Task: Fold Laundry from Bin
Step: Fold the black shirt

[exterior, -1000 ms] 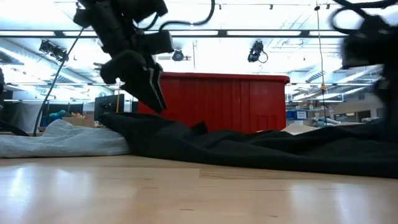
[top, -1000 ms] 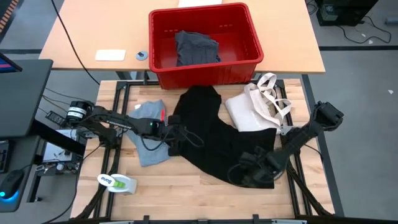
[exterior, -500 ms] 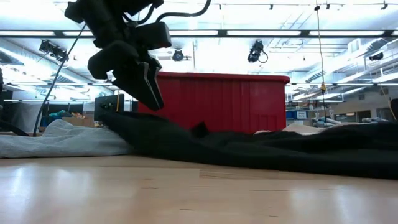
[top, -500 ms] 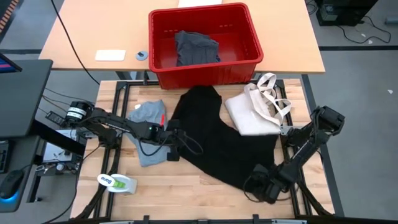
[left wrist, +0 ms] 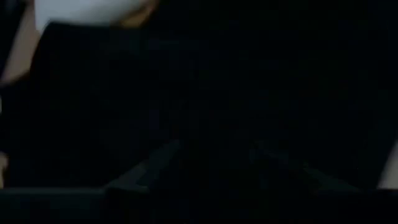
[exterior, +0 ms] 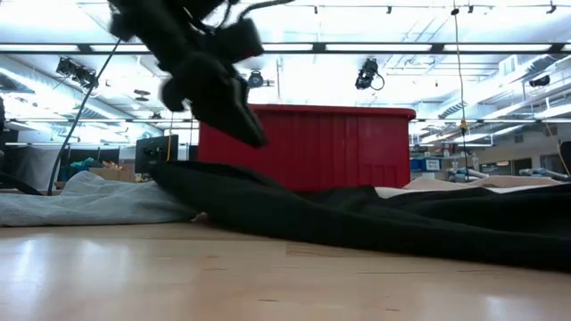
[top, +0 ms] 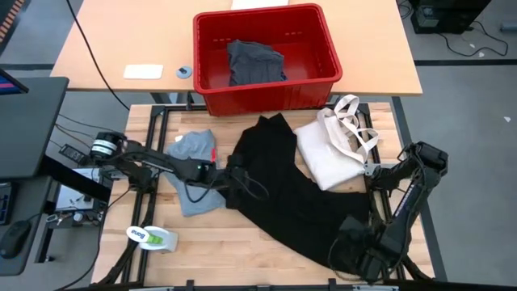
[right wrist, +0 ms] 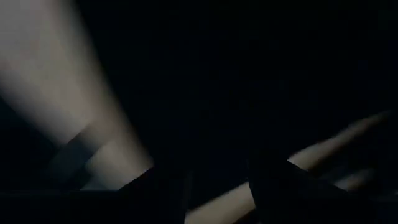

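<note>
At the near edge of the tabletop [top: 242,242], the right pincer [top: 355,252] is moving well above the near-right corner of the black garment [top: 283,194]; whether its fingers are pinching the cloth or merely spread over it cannot be told, since dark fabric fills its wrist view. A little farther in, the left pincer [top: 233,179] is above the garment's left edge, and its grip cannot be told either. The black garment is lying spread diagonally across the boards, rumpled and unfolded, with one end reaching toward the bin [top: 266,89]. Just left of it, the light grey T-shirt [top: 192,174] is lying folded. To its right, the cream tote bag [top: 335,149] is touching the garment's edge. A small white and green object [top: 152,237] is resting near the front-left corner. Farthest off, the red bin is standing on the neighbouring table, with a dark grey piece of laundry [top: 254,61] waiting inside.

Judging by this, the task is early: two pieces are out, one is folded, and at least one is not yet taken out.
</note>
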`<state>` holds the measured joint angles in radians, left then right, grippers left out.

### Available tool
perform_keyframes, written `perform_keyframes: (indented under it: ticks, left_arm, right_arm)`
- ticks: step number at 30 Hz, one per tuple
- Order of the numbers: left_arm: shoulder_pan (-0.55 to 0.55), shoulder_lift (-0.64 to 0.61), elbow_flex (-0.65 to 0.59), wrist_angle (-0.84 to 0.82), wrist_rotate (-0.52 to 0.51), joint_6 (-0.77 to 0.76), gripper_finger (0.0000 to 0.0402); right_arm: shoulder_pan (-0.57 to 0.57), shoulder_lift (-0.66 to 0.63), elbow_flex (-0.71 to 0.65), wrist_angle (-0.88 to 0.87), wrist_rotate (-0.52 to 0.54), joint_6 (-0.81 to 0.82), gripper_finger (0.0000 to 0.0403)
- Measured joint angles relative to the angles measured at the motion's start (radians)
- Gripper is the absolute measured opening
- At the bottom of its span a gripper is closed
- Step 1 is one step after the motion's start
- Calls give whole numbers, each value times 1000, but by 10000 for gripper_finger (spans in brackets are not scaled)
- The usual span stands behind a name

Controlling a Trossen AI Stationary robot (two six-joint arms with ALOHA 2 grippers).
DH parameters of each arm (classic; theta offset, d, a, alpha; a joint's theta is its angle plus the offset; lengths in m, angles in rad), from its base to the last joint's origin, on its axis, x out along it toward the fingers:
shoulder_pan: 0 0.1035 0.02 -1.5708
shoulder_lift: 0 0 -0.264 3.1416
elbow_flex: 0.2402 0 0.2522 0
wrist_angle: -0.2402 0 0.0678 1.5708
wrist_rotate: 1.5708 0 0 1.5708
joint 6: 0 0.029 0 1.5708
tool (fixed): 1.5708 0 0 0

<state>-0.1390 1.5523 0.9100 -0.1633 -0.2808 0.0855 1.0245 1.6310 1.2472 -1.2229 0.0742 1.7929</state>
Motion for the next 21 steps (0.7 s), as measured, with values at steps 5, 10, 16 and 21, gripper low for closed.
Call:
perform_keyframes:
  ticks: [5,10,16,21]
  left_arm:
    - [87,121,0,176,10,147,192]
    - [264,219,0,334,95,189,192]
    - [439,328,1,342,244,61,192]
    - [480,327,6,275,229,39,192]
  right_arm:
    - [-12,1,-36,-254,171,70,139]
    - [-79,-26,-191,-167,218,50,119]
    - [-140,-46,-398,93,183,38,104]
    - [-144,-46,-470,155,83,93,93]
